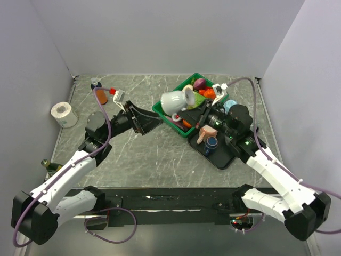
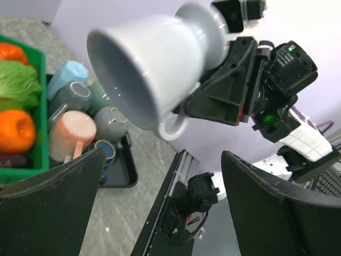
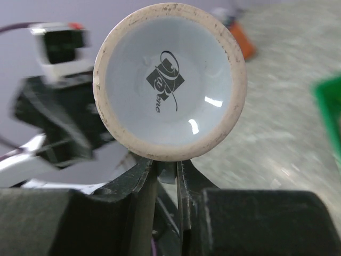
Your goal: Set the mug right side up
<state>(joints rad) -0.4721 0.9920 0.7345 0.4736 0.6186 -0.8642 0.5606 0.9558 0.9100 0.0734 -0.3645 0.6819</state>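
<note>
The white mug [image 1: 175, 100] is held in the air on its side over the near edge of the green basket, its mouth toward the left arm. My right gripper [image 1: 196, 109] is shut on the mug's handle. In the right wrist view I see the mug's round base [image 3: 169, 80] with a printed logo, and the gripper [image 3: 167, 170] pinching the handle below it. In the left wrist view the mug's open mouth [image 2: 133, 69] faces me, handle down. My left gripper [image 1: 155, 124] is open and empty, just left of the mug and apart from it, its fingers [image 2: 53, 208] wide.
The green basket [image 1: 160, 111] holds fruit and vegetables. A black tray [image 1: 226, 158] with several mugs lies to its right. A paper roll [image 1: 64, 113] and an orange bottle [image 1: 99, 95] stand at the far left. A dark bottle [image 1: 50, 165] lies at the left edge.
</note>
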